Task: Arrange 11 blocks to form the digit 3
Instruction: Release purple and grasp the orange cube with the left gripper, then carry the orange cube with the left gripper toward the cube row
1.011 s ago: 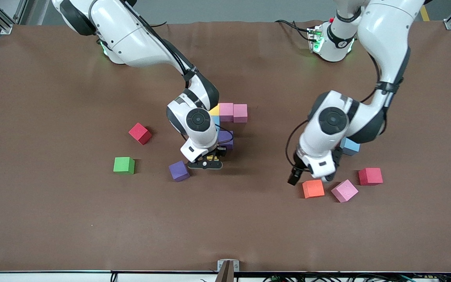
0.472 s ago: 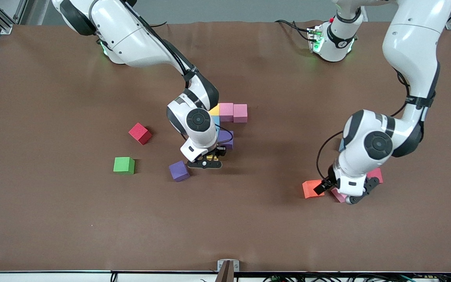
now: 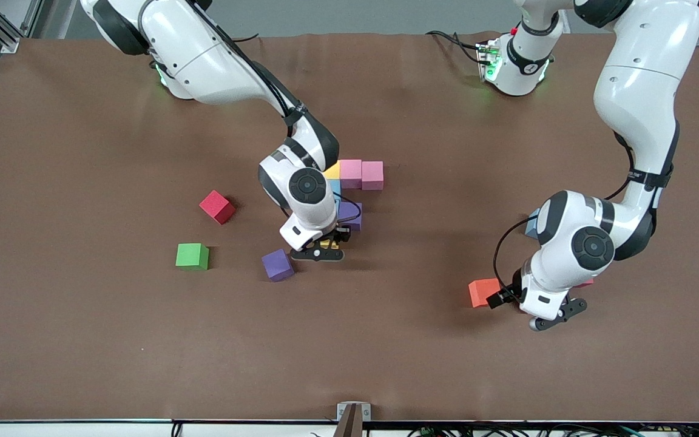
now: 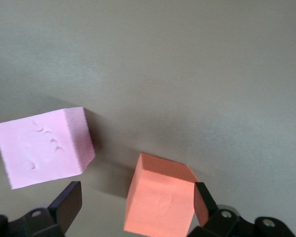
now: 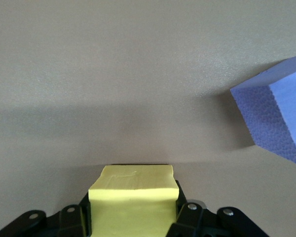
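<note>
Two arms at work: right placing a yellow cube, left lining up a pick.

The table (image 3: 82, 364) carries the partial digit 3 (image 3: 355, 182), a cluster of touching cubes at mid-table, with loose cubes toward both ends; the right gripper (image 3: 320, 250) is clamped on a yellow cube (image 5: 133, 202) low at the cluster's camera-side end, a loose purple cube (image 3: 277, 264) just beside; the left gripper (image 4: 138, 207), fingers apart, hangs between the orange cube (image 4: 160, 200) and the pink cube (image 4: 44, 145); centre over one cube before closing; seat the yellow cube flush and square before release.
</note>
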You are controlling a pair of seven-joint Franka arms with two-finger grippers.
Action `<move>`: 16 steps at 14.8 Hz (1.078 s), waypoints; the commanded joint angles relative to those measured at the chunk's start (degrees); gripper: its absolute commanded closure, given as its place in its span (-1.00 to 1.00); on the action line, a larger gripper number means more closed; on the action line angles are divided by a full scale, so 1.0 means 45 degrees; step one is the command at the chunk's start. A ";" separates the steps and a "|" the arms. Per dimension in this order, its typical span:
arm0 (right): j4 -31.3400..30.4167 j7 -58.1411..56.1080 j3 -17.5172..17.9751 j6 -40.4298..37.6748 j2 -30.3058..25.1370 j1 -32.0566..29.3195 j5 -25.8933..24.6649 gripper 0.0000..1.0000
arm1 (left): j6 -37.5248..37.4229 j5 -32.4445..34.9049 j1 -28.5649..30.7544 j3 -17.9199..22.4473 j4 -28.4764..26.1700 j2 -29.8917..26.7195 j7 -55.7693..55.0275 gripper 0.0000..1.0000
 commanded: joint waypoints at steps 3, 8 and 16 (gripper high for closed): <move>-0.0399 0.0300 -0.0091 0.0282 -0.0262 0.0115 -0.0185 0.99 | -0.0581 0.0047 -0.0573 -0.0012 0.1465 0.1035 0.0293 -1.00; -0.0399 0.0281 -0.0130 0.0322 -0.0262 0.0194 -0.0224 0.99 | -0.0600 0.0145 -0.0829 0.0007 0.1526 0.1408 0.0818 -1.00; -0.0399 0.0281 -0.0130 0.0303 -0.0262 0.0194 -0.0361 0.99 | -0.0601 0.0477 -0.0828 0.0086 0.1448 0.1642 0.1290 -0.93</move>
